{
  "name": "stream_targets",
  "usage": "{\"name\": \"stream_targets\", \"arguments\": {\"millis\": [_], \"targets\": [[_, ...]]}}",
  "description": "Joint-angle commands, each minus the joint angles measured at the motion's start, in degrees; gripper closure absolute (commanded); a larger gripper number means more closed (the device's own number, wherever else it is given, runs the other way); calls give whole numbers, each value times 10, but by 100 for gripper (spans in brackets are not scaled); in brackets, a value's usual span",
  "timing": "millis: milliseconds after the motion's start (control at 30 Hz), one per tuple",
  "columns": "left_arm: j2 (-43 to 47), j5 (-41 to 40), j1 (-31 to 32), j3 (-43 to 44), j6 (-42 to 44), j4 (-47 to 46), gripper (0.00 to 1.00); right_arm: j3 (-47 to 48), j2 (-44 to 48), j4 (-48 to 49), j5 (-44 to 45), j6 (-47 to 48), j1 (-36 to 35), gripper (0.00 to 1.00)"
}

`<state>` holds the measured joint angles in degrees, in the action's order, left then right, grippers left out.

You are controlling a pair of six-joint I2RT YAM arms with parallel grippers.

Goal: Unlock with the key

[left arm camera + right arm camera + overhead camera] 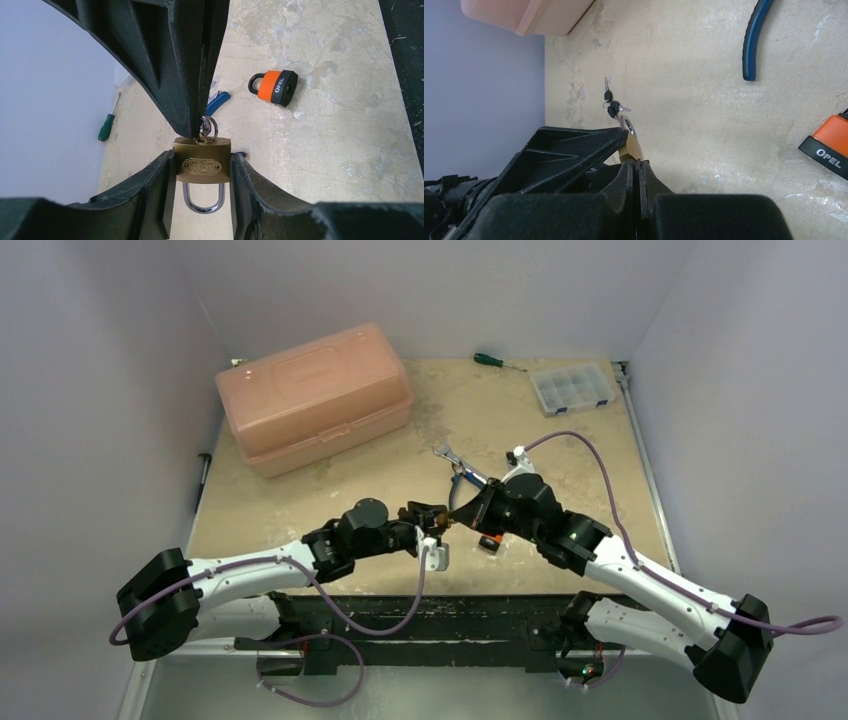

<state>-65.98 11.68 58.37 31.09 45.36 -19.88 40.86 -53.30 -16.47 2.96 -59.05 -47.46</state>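
Where the two arms meet over the near middle of the table point(370, 465), the left gripper point(425, 518) and the right gripper point(462, 518) face each other tip to tip. The brass padlock point(443, 524) sits between them, held clear of the surface, presumably so that one arm braces the body while the other works the key. The pink box point(313, 395), green screwdriver point(489, 360) and clear organiser point(572, 387) lie at the far side, well apart. In the left wrist view, the left jaws stand partly open and clamp the padlock body by its two sides. The shackle points toward the camera with both legs seated. The right gripper's fingers, pressed fully together, meet the opposite end of the body, and a key ring point(208, 128) hangs beside their tips. The key is therefore judged to be pinched there and entered in the lock, though its blade is hidden. An orange padlock point(275, 86) lies on the table nearby, untouched. In the right wrist view, the closed right jaws point straight at the brass body, touching it, and spare keys point(611, 105) lie on the table beyond. The step in hand appears to be the turn.
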Motion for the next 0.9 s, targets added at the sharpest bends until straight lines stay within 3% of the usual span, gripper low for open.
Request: {"name": "stream_targets", "arguments": {"millis": [0,867], "targets": [[23,-1,17,6,27,-106,100,3,-9,-1,-11,-29,-3,100],[32,-60,51,-7,42,-142,100,-27,15,-3,-11,-151,-2,100]]}}
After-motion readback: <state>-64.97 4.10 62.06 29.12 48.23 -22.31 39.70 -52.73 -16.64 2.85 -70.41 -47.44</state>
